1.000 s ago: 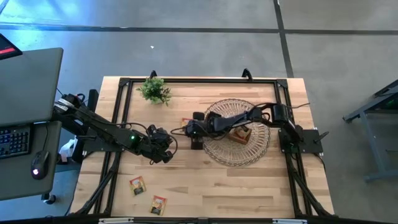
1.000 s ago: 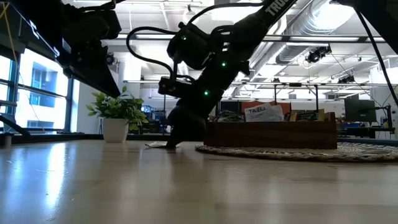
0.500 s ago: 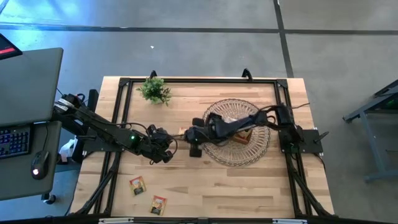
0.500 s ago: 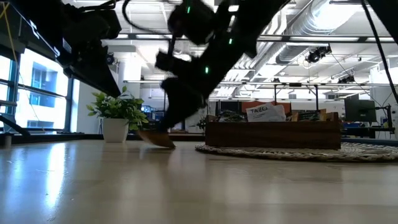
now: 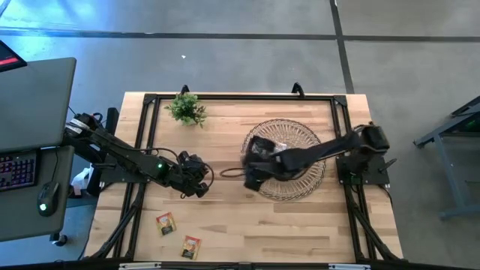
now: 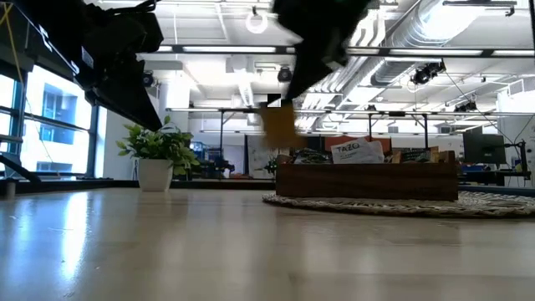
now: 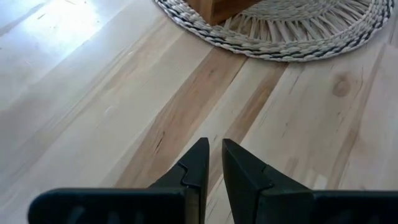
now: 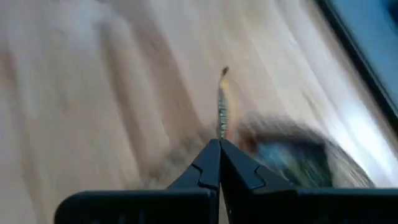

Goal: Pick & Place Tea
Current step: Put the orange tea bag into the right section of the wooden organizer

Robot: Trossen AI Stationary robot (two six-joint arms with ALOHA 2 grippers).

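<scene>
My right gripper (image 5: 251,166) hangs above the left rim of the flat wicker basket (image 5: 294,189), shut on an orange tea packet (image 6: 278,124) that is blurred in every view. Two more tea packets (image 5: 166,223) (image 5: 190,246) lie flat on the table near its front left. The wooden tray (image 6: 368,177) stands on the basket with a white packet (image 6: 355,151) upright in it. My left gripper (image 5: 199,184) waits over bare table left of the basket, its fingers (image 7: 200,163) a narrow gap apart with nothing between them. My right gripper pinches the tea packet by one edge (image 8: 221,129) between its two fingertips. The fingers slant down from the table's right. In the wrist view the packet shows edge-on, running straight out from the fingertips. It hangs below the fingers (image 6: 292,88), lifted clear of table and basket.
A small green plant (image 5: 186,109) in a white pot stands at the far left of the table. A black frame (image 5: 225,97) runs along the table's edges. Bare wood lies between my left gripper and the basket (image 7: 298,37).
My right gripper has risen from the table just left of the basket, taking the tea packet up with it, and has swung toward the table's right to the basket's left rim while rolling its wrist. The packet, flat on the table before, now hangs clear.
</scene>
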